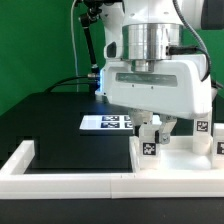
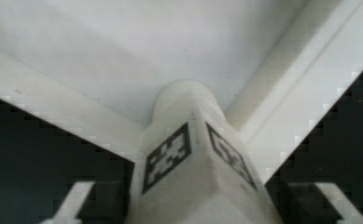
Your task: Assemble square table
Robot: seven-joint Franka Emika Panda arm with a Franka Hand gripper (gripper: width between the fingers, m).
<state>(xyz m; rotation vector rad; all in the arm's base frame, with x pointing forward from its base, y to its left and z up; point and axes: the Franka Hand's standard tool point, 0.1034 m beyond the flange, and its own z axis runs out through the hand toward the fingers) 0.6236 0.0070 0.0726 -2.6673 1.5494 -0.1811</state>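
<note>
The white square slab [image 1: 185, 160] lies at the exterior view's right, against the border wall. A white leg block [image 1: 150, 144] with a black-and-white tag stands upright at its near-left corner. My gripper [image 1: 153, 128] hangs straight above that leg. In the wrist view the leg [image 2: 196, 150] runs up between my fingers [image 2: 80, 200], and the gripper [image 2: 199, 208] is closed on it. The slab's pale surfaces [image 2: 142, 50] fill the area beyond the leg. Two more tagged leg blocks [image 1: 203, 127] stand at the slab's far right.
The long low white border wall [image 1: 70, 180] runs along the front and turns back at the exterior view's left. The marker board [image 1: 105, 122] lies flat on the black table behind the slab. A green backdrop and cables stand at the rear.
</note>
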